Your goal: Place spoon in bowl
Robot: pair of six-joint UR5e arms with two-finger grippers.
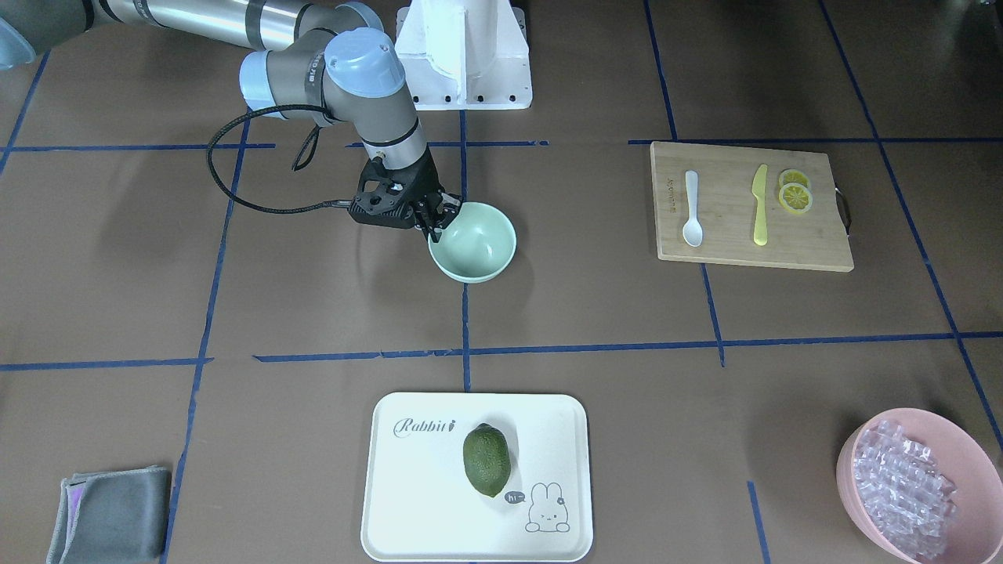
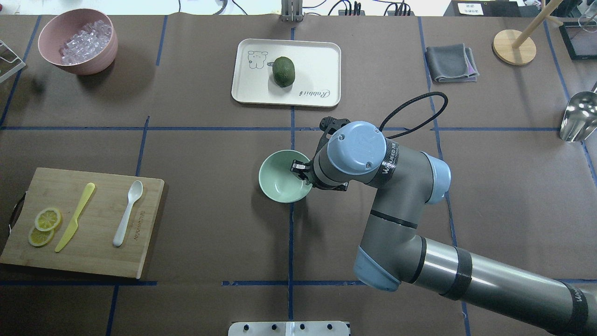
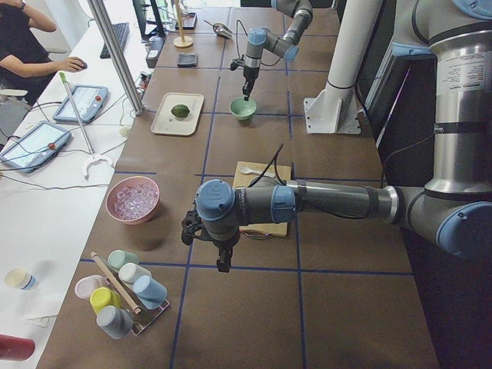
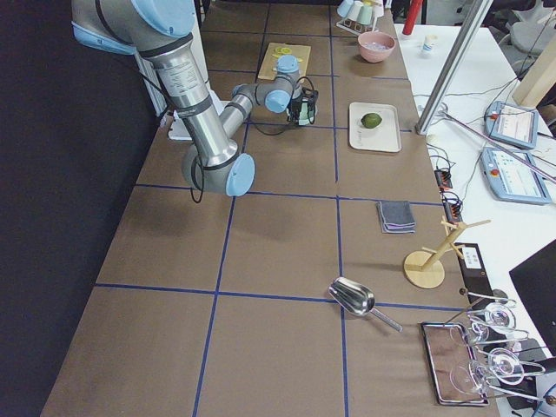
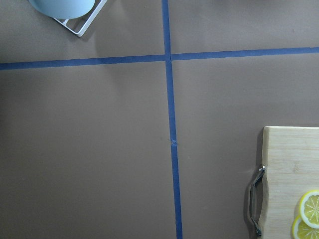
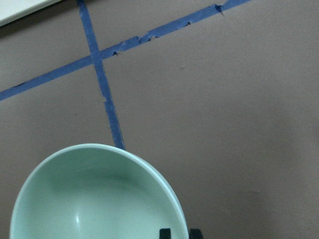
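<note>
Biggest risk: tipping or dragging the small round pale mint-green bowl [image 1: 478,249], given the right gripper [image 1: 437,222] astride its rim, one finger inside and one outside, jaws seemingly pinched on the rim wall. Any lift or sideways pull is likely to tilt it or slide it along the blue tape line [image 1: 465,329]. Next: grabbing the wrong utensil off the rectangular bamboo cutting board [image 2: 98,252], with the yellow plastic knife [image 2: 74,216] just beside the small plain white plastic spoon [image 2: 127,212], roughly parallel and similar in length. Smaller: a flat, light spoon skidding or flipping under closing fingers, hard to pinch off a flat board. Smallest: nudging the two yellow lemon slices [image 2: 44,226] on approach. Spoon flat on the board, scoop pointing away from the robot, between the knife and the board's edge nearest the bowl, touching neither. Between no jaws: well apart from the right gripper, bare brown table [image 1: 588,298] in between. Left gripper [image 3: 223,263] hanging above the table near the board's handle end, on the lemon side, not over the spoon. Cannot tell whether its jaws are apart or together, being visible in the side view only. Bowl empty, spoon not yet picked up.
</note>
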